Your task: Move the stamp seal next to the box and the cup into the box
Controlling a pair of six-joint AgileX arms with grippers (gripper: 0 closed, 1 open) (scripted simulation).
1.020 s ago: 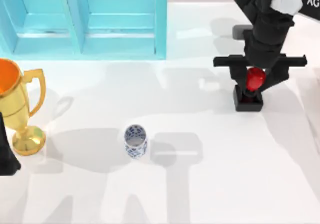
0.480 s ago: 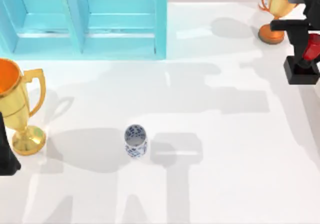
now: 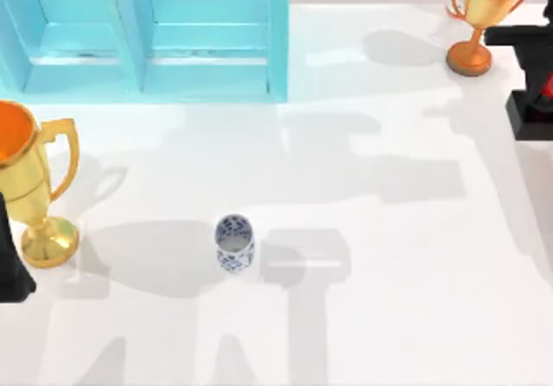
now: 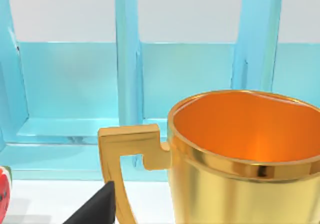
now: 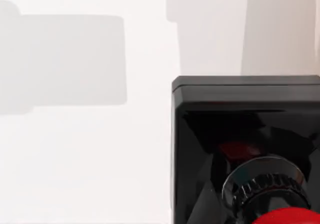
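Observation:
The stamp seal (image 3: 529, 117), a black block under a red knob, hangs at the table's far right edge with my right gripper (image 3: 543, 82) shut on its knob. From the right wrist, the stamp seal (image 5: 235, 134) shows close up above the white table, its red knob at the picture's rim. The cup (image 3: 234, 242), white with a blue pattern, stands upright left of the table's middle, with no gripper close to it. The light blue box (image 3: 147, 36) lies open at the back left. My left arm (image 3: 9, 269) stays parked at the left edge.
A gold two-handled trophy (image 3: 30, 187) stands at the left, between my left arm and the box; it looms in the left wrist view (image 4: 240, 154) before the box (image 4: 125, 83). An orange trophy (image 3: 475, 15) stands at the back right, close to the right gripper.
My right gripper has carried the stamp seal from the table's right-middle to the far right edge, uncovering the orange trophy. The cup and left arm have not moved.

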